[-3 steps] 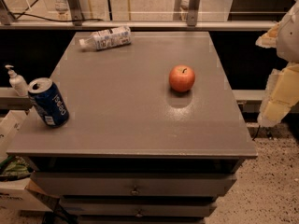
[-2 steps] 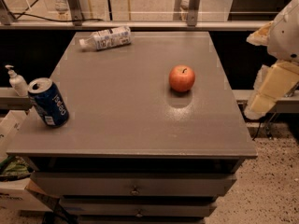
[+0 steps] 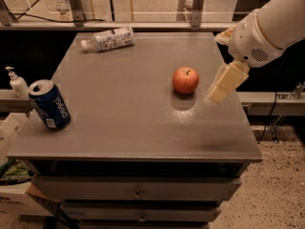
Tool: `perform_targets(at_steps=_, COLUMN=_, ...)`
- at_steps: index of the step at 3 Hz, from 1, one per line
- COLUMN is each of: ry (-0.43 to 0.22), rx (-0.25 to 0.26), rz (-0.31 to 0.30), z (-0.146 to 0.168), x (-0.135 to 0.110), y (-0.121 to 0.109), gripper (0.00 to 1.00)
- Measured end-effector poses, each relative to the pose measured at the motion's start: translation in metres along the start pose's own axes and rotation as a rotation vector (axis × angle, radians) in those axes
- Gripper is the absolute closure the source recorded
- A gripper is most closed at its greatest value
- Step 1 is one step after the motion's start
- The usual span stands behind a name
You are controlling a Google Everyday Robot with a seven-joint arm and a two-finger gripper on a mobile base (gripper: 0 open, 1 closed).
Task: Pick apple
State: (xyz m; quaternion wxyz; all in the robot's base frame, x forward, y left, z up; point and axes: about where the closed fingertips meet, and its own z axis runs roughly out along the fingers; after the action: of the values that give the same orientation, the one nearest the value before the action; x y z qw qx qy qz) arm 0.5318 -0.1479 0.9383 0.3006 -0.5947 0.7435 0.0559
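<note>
The apple (image 3: 186, 79) is small, round and red-orange with a short dark stem. It stands upright on the grey table top (image 3: 119, 113), right of centre. My gripper (image 3: 215, 67) comes in from the upper right on a white arm (image 3: 271, 30) and hangs just right of the apple, apart from it. Its cream fingers (image 3: 224, 84) are spread and hold nothing. The lower finger points down and left toward the table beside the apple.
A blue soda can (image 3: 49, 104) stands near the table's left front edge. A clear plastic bottle (image 3: 108, 39) lies on its side at the back left. A soap dispenser (image 3: 17, 82) stands off the table to the left. Drawers (image 3: 138, 193) sit below the top.
The arm and gripper have moved left, from beyond the table's right edge to over the table close beside the apple. The apple, can and bottle have not moved.
</note>
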Motion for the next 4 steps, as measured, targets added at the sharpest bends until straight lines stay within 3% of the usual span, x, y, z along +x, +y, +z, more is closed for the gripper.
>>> perform_targets(at_steps=2, ry=-0.051, rx=0.007, rz=0.050, z=0.063, x=-0.016, y=-0.017, gripper=0.00)
perform_targets(at_steps=4, ry=-0.007, rx=0.009, rz=0.121, z=0.112, x=-0.015, y=-0.031, gripper=0.00)
